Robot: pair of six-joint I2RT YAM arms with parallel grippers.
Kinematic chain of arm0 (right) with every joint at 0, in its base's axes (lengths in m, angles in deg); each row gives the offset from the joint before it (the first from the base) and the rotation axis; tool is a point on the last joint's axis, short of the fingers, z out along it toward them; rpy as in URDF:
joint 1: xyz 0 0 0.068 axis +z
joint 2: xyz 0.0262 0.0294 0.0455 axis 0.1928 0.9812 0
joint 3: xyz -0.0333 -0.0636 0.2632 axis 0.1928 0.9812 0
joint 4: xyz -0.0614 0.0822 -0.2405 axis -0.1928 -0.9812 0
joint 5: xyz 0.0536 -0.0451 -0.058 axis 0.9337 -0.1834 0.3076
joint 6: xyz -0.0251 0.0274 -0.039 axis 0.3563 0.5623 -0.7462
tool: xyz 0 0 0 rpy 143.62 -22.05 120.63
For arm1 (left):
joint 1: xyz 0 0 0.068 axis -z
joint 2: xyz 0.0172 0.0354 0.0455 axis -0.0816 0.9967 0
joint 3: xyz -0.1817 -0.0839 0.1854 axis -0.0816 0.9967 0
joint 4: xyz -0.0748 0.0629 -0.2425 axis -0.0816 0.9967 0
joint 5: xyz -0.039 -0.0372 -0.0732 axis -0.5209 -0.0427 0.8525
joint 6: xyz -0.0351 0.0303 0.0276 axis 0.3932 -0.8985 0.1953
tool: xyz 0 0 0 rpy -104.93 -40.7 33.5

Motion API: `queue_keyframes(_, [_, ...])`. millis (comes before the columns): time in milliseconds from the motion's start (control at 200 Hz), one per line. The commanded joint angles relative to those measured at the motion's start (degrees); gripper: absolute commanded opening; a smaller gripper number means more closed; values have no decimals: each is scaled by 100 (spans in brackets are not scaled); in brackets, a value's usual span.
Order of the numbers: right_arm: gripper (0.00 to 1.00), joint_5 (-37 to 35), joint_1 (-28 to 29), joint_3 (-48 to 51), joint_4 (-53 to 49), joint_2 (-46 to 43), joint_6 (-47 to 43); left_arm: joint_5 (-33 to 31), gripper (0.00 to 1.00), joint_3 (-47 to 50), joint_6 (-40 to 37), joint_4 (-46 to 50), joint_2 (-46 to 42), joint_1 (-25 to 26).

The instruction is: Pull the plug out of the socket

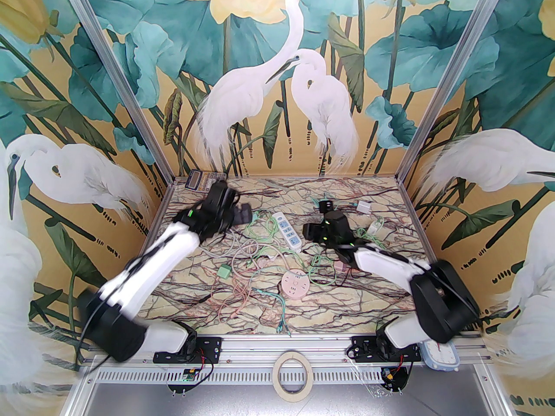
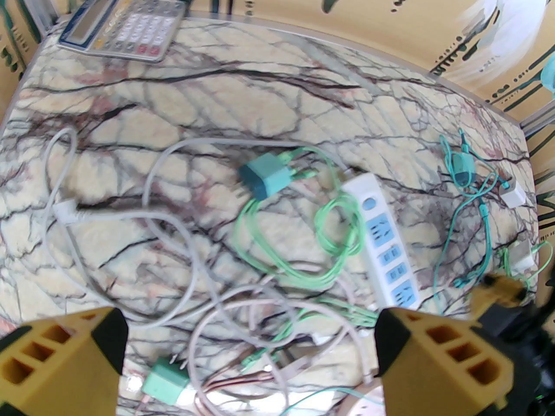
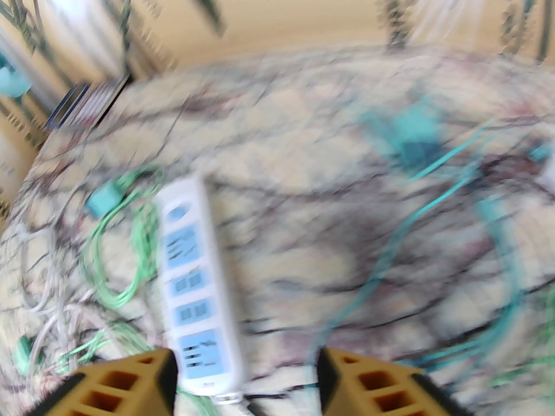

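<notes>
- Marble-veined worktop (image 1: 381, 197), walled with painted herons, carries a tangle of cables (image 1: 243, 254) and a calculator (image 2: 123, 26) at its far left corner.
- The white power strip (image 2: 387, 249) lies near the middle of the worktop, its length running from the far edge toward the near edge. Every blue outlet on it looks bare from the left wrist.
- The teal plug (image 2: 266, 179) lies on its side just beside the strip's far end, toward the left edge and clear of any outlet. A green cable (image 2: 338, 241) is looped between the two.
- Judged from this, the pull looks done, and the step in hand is letting go and backing away.
- The left tool (image 2: 250, 340) hangs over the cables on the left-edge side of the strip, fingers spread wide with nothing between them.
- The right tool (image 3: 247, 375) sits over the strip's near end, fingers apart and gripping nothing. That view is smeared, so contact with the strip cannot be ruled out.
- To do the step well, each tool should rise straight up with fingers spread before swinging toward the near edge. Cable loops lie right beneath and could snag, dragging the strip or the plug.
- A round pink socket (image 1: 295, 285) lies by the near edge, and it is too small to tell whether anything is plugged into it.
</notes>
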Motion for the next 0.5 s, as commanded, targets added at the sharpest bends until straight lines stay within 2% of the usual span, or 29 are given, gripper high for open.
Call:
queue_keyframes(0, [81, -1634, -39, 306, 94, -521, -245, -548, 100, 1113, -322, -1519, -755, -96])
queue_keyframes(55, [100, -2278, -42, 423, 25, -774, -325, -677, 100, 1773, -611, -2135, -1090, -110])
queue_keyframes(100, [99, -2776, -64, 482, -27, -943, -437, -1004, 100, 2146, -617, -2437, -1283, -171])
queue_keyframes(170, [99, -3348, -92, 629, 85, -1184, -865, -1125, 100, 2476, -681, -2841, -1393, -398])
queue_keyframes(280, [99, -4236, -145, 1177, 1189, -1436, -1767, -1484, 100, 2768, -1144, -3643, -1082, -663])
queue_keyframes(360, [99, -4328, -277, 1504, 1887, -1469, -2395, -1813, 100, 2847, -1683, -4189, -614, -867])
queue_keyframes(495, [99, -3824, -872, 1703, 2151, -1068, -2319, -2078, 100, 2988, -2283, -4865, 60, -1214])
